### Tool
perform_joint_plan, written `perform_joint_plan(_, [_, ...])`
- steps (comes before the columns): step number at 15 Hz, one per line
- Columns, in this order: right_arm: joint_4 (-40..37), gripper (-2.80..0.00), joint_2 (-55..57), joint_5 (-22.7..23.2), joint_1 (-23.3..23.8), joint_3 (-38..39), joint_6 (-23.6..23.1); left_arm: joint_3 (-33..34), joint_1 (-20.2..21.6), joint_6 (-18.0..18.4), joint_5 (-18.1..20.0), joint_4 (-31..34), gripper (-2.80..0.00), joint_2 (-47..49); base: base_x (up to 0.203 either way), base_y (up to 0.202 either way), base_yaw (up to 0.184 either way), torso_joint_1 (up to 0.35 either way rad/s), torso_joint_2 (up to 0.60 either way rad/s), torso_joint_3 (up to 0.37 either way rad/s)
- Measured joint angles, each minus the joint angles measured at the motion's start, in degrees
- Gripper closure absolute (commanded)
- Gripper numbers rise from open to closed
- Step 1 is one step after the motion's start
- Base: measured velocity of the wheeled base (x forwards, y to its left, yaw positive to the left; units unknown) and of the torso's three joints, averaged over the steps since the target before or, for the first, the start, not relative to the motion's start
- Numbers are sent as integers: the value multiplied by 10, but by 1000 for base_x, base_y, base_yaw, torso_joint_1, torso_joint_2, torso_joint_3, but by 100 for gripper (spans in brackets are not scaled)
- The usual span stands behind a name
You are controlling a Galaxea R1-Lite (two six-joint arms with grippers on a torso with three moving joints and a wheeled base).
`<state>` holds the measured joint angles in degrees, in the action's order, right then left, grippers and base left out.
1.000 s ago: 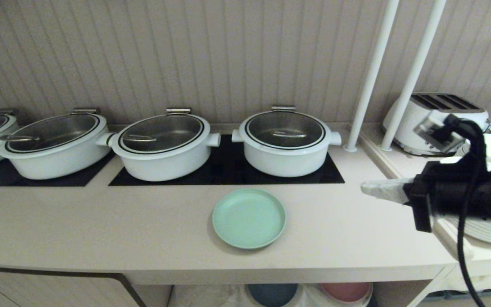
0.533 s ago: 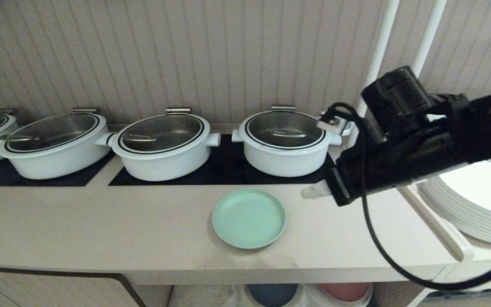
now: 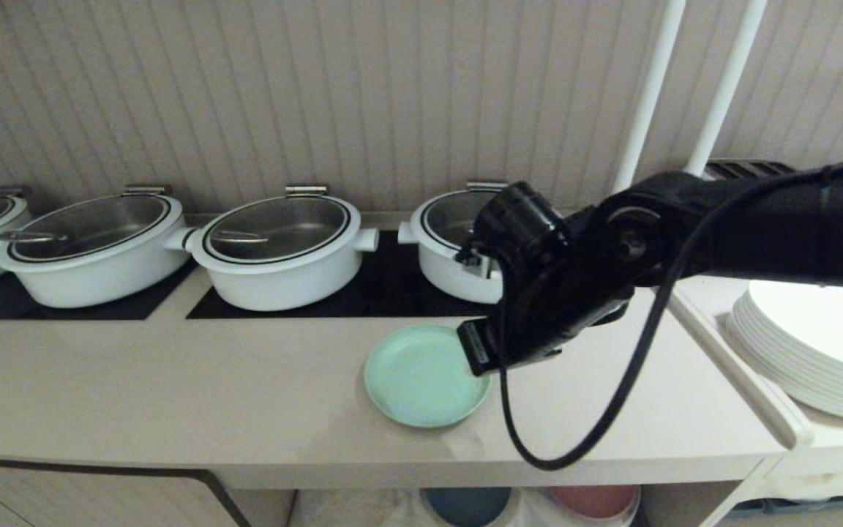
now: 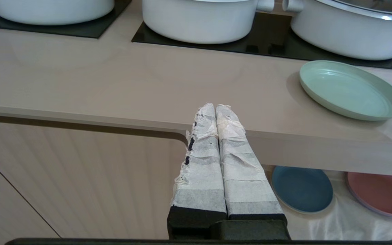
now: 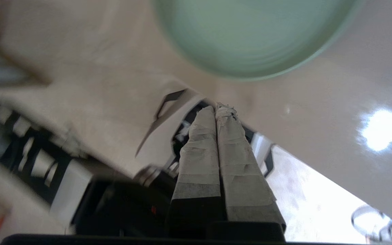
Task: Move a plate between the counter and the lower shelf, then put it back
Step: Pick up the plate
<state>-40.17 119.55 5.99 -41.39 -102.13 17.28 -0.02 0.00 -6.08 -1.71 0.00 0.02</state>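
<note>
We see the plate (image 3: pixel 425 377) lying flat on the table (image 3: pixel 173 388), just in front of the black hob panel (image 3: pixel 363 296) and not far from the table's front edge. Our right gripper (image 5: pixel 218 110) hovers close above the plate's right rim, its taped jaws pressed together and holding nothing. That is the first worry: with the jaws closed, a descent would only push on the rim, tipping the plate or sliding it toward the edge. The rim is low and the plate sits flush, so we judge that even opened jaws may struggle to get under it and could skid it along the smooth top. The white pot (image 3: pixel 458 274) stands just behind the arm, and a wide swing could knock it. Below, on the lower shelf (image 4: pixel 339 221), a blue plate (image 4: pixel 301 189) and a pink plate (image 4: pixel 378 194) already lie on the cloth, leaving little room to set ours down. Our left gripper (image 4: pixel 215 107) waits in front of the table's edge, jaws closed and empty.
</note>
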Motion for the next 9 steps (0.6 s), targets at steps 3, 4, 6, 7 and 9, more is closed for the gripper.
perform_joint_plan(3, [-46,0,52,-64,-8,-53,25,0,0,0,0,0,0,0,0,0,0,0,0,0])
perform_joint_plan(4, [-49,0,66,-96,-9,-58,27,0,0,0,0,0,0,0,0,0,0,0,0,0])
perform_joint_plan(6, [-46,0,88,-128,-9,-62,27,0,0,0,0,0,0,0,0,0,0,0,0,0])
perform_joint_plan(7, [-45,0,96,-131,-8,-64,26,0,0,0,0,0,0,0,0,0,0,0,0,0])
perform_joint_plan(9, [-39,0,107,-136,-4,-66,25,0,0,0,0,0,0,0,0,0,0,0,0,0])
